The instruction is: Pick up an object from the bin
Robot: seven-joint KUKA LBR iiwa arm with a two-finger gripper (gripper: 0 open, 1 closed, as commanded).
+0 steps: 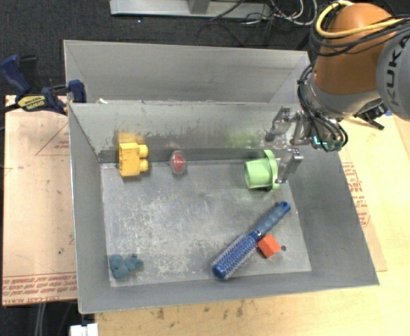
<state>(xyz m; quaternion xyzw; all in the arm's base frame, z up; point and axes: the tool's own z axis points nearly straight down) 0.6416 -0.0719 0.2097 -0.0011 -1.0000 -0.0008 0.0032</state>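
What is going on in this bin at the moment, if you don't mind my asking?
The KUKA arm comes in from the right, and its gripper is low at the right side of the bin, close beside a green cup-shaped thing near the back wall. Nothing is lifted yet. The rest lies apart: a yellow block and a small red thing along the back wall, a blue brush with an orange piece beside it at the front, and a small blue-grey thing front left.
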